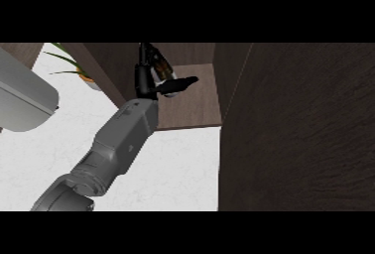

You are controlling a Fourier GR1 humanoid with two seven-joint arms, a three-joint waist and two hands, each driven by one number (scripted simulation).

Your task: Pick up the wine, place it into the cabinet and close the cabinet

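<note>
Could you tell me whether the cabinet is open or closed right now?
Open: the door is swung out, and the left hand reaches inside.

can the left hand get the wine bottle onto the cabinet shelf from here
Probably yes: the left hand already holds the wine bottle over the cabinet shelf, and the open cabinet door stands off to the right.

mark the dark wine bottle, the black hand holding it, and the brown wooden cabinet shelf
Dark wine bottle (156, 60), head view, on its body above the hand.
Black left hand (167, 87), head view, on the palm.
Brown wooden cabinet shelf (196, 106), head view, on the bare board.
</note>
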